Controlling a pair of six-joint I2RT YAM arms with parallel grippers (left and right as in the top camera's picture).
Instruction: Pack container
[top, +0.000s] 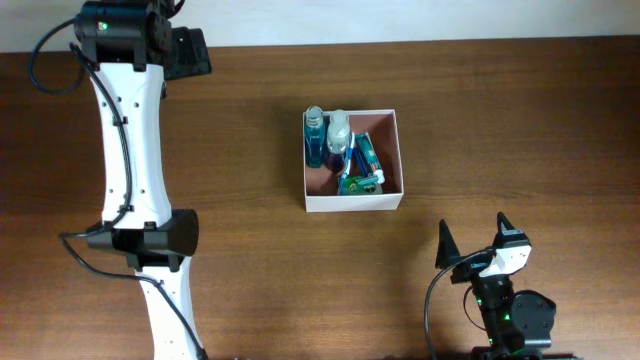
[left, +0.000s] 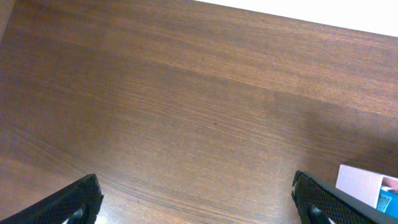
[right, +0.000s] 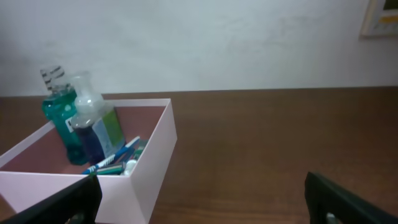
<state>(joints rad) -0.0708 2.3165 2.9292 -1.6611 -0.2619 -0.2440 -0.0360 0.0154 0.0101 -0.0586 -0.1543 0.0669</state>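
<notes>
Wooden table (top: 230, 150) is seen throughout. The container (top: 353, 202) is placed just above centre of the overhead frame. A teal bottle (top: 315, 140) and a clear-capped bottle (top: 339, 135) are stood by its left wall, with tubes (top: 362, 168) laid beside them. The right gripper (top: 474, 232), at lower right, is spread wide and empty. The left gripper (left: 199, 202) is likewise spread wide over bare wood.

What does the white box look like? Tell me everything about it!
The container is a square, shallow box with thin white walls, like card, and a reddish-brown inside. Open-topped, it sits flat on the wooden table. Inside, toward its left, stand a teal bottle and a blue bottle with a clear cap; a toothbrush and green-blue tubes lie beside them. Nothing grips it.
</notes>
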